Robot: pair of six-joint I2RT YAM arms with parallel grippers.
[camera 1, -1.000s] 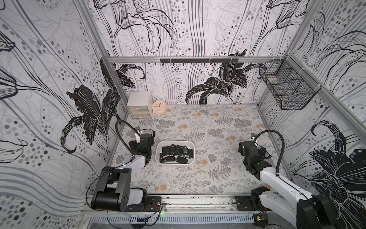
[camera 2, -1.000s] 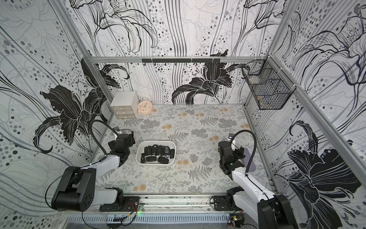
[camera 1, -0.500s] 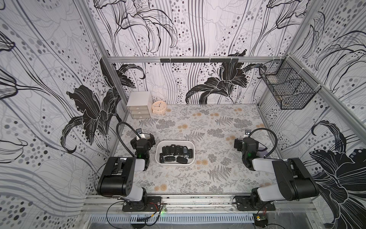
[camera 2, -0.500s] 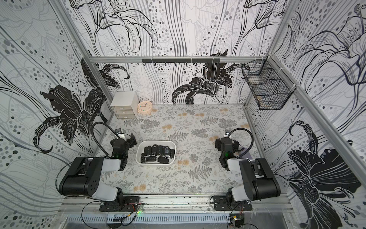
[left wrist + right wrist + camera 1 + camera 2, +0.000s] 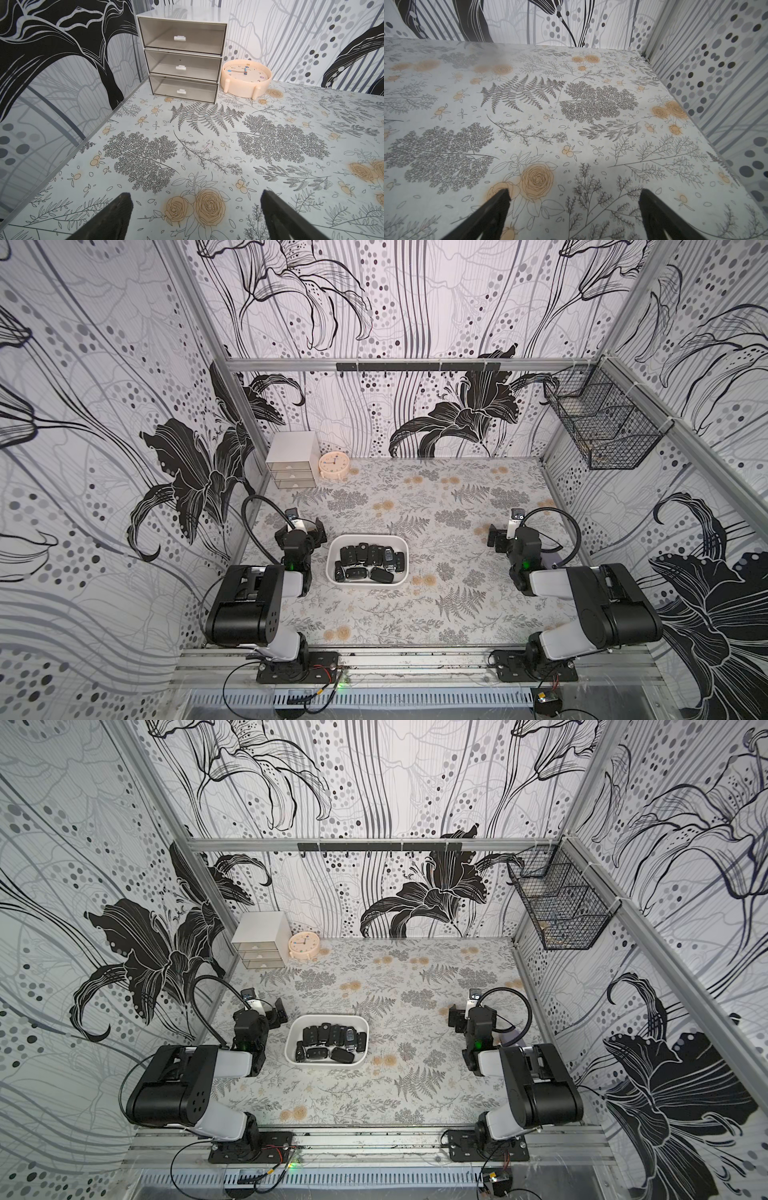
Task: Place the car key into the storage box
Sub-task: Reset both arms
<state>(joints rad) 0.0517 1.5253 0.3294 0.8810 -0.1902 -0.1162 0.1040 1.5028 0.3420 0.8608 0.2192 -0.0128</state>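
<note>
Car keys (image 5: 368, 563) — a heap of black fobs — lie inside the storage box (image 5: 368, 536), which sits on the desk (image 5: 449, 506) just beside the left arm (image 5: 296, 545) and well apart from the right arm (image 5: 524, 547). Left jaws stand wide over bare desk, facing the drawer cabinet (image 5: 182, 60) and clock (image 5: 246, 80); right jaws gape as wide over the printed desk — neither pair holds anything.

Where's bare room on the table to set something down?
Widest bare patch: between the storage box and the right gripper, running back to the rear wall. Also the front strip between box and base rail. Crowded: rear corner with drawer cabinet and clock; narrow gap between left gripper and box.
</note>
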